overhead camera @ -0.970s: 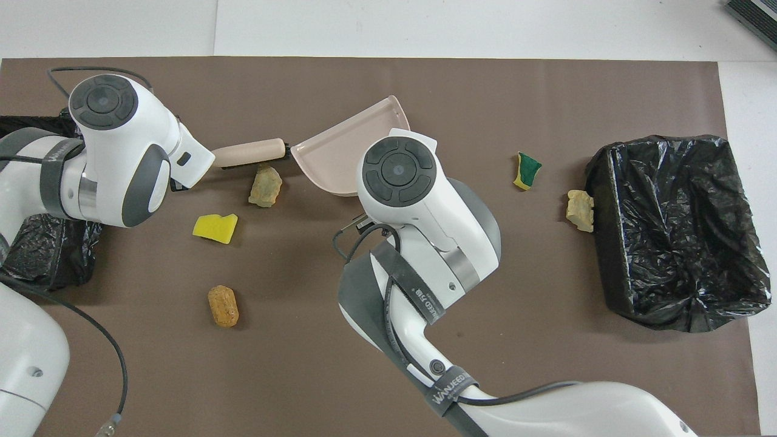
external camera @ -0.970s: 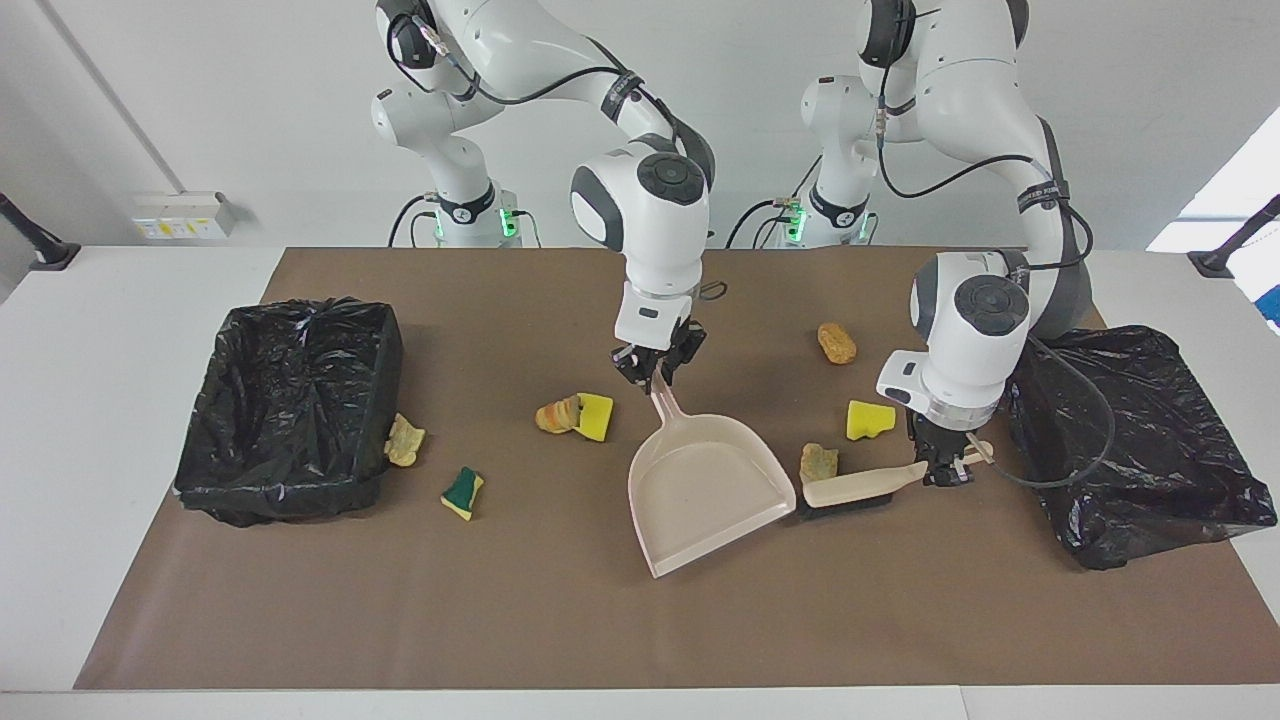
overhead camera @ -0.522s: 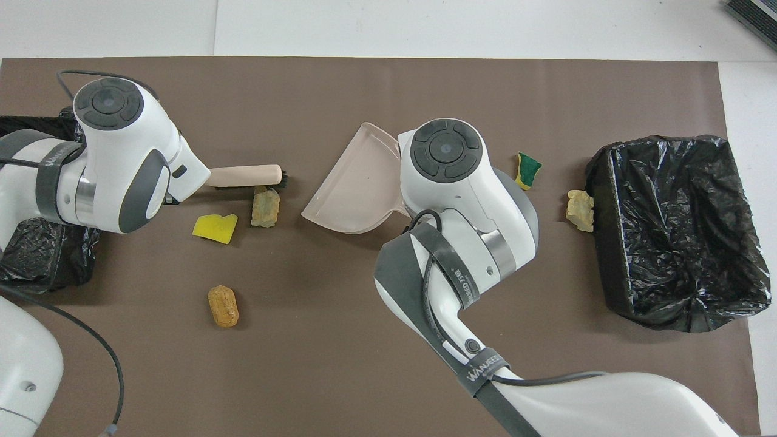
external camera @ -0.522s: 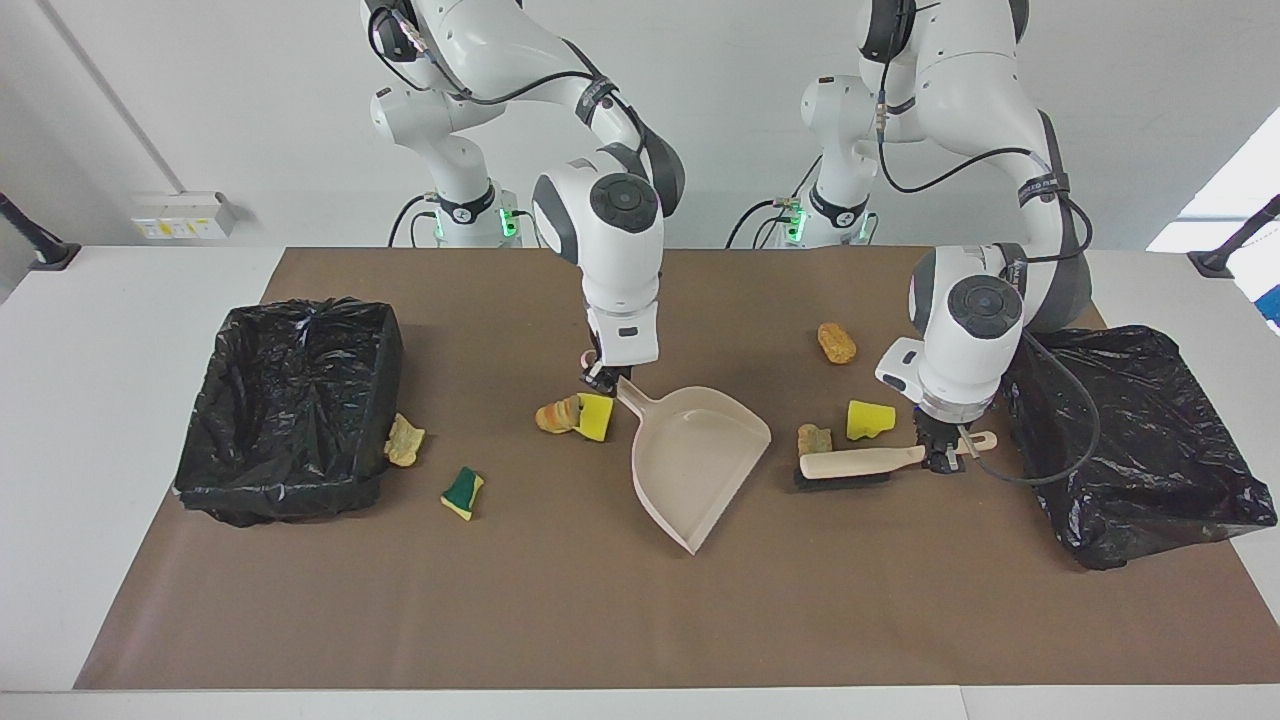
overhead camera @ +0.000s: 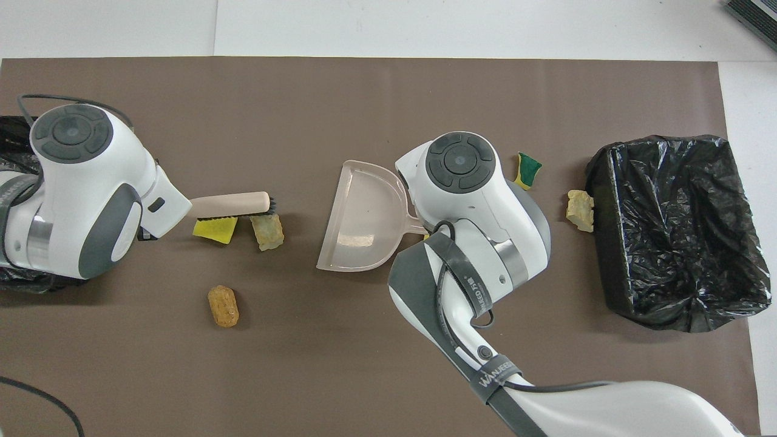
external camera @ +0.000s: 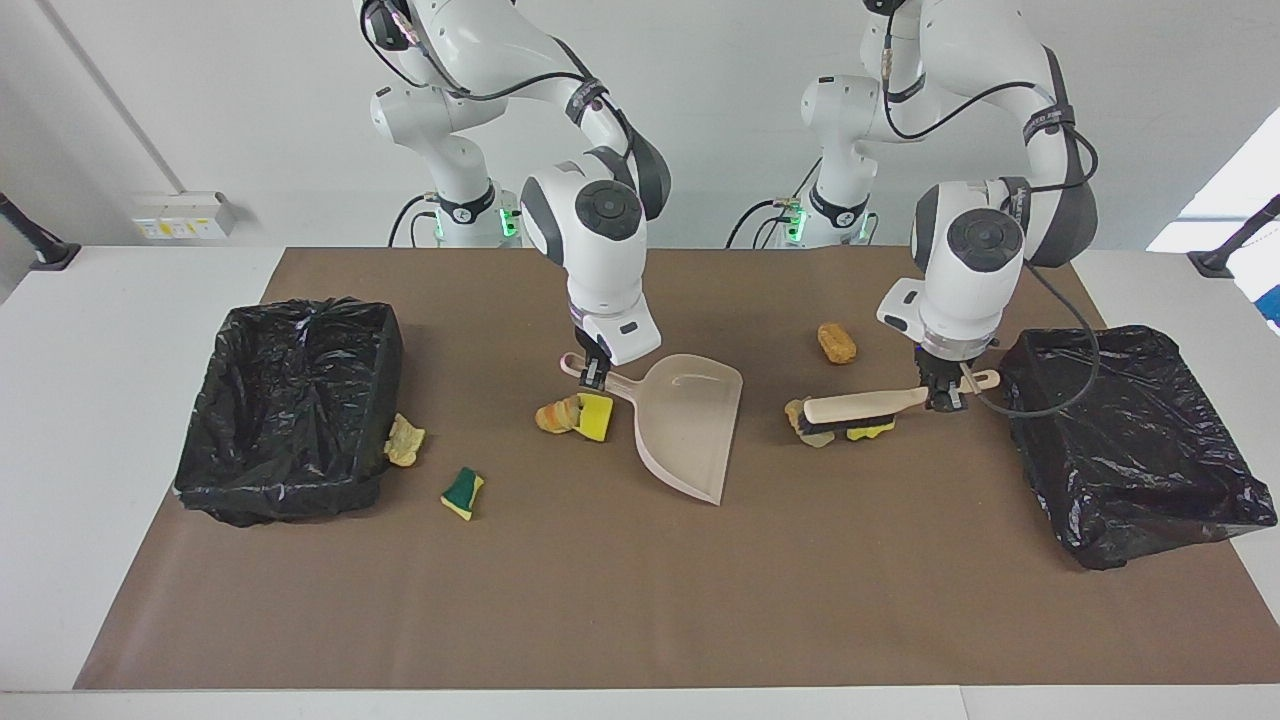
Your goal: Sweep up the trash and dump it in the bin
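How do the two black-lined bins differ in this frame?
The bin at the right arm's end holds a boxy, upright shape, with a tan scrap against its wall. The bin at the left arm's end sags, crumpled, with no scrap touching it. Both wear black liners.

Both views are bright and evenly lit from overhead, so shadows on the brown paper mat (external camera: pixel 600 600) are soft and short, hugging the undersides of objects. Daylight burns out a window patch past the bench's edge at the left arm's end in the facing view, and the black bin liners (overhead camera: pixel 674 224) show small specular glints. Focus is sharp throughout, with no visible blur or bending at the edges.
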